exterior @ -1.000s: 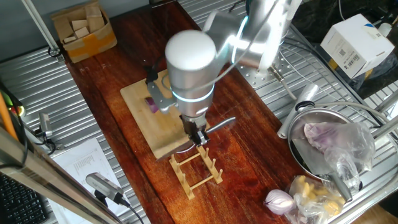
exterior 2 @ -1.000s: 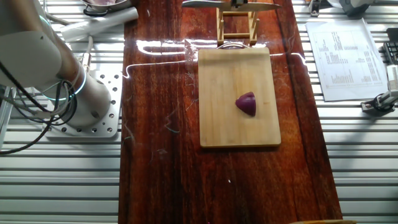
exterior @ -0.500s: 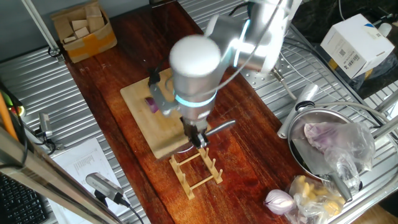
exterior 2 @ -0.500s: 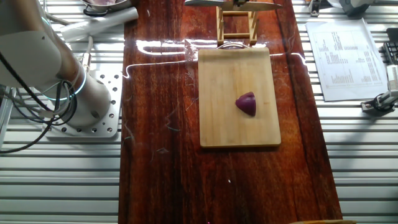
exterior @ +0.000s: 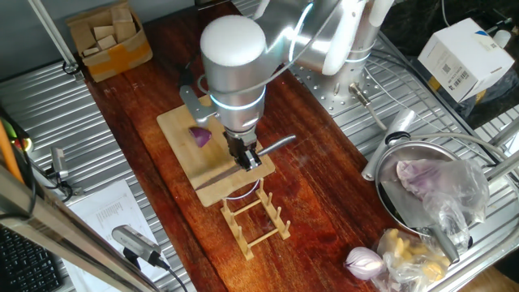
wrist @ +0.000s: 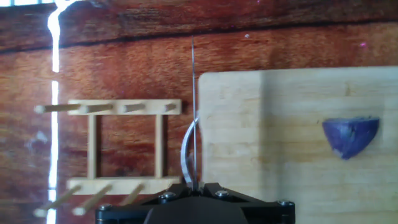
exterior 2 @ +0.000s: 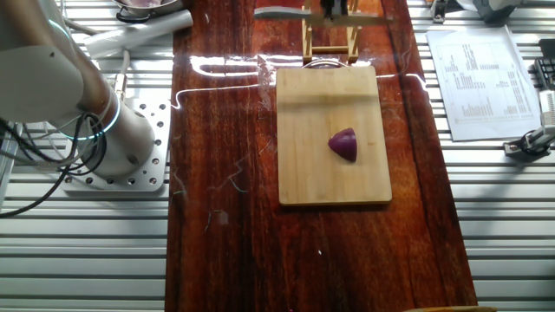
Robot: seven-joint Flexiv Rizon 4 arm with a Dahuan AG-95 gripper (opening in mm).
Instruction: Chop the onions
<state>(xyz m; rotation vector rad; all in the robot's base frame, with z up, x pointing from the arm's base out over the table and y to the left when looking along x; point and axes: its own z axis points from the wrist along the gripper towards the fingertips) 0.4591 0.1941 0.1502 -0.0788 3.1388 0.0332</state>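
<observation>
The gripper [exterior: 246, 156] clenches the knife [exterior: 243, 160] near the rack [exterior: 255, 217]; it should carry the blade squarely over the onion wedge [exterior: 199, 135] before pressing down on the board [exterior 2: 332, 178].

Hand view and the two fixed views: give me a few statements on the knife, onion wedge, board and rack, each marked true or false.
1. The gripper holds the knife. True.
2. The onion wedge is already in slivers. False: it is one uncut piece.
3. The wedge lies on the cutting board. True.
4. The blade touches the wedge. False: it is at the board's edge, apart from it.
5. The wooden rack stands on the board. False: it is beside it.
</observation>
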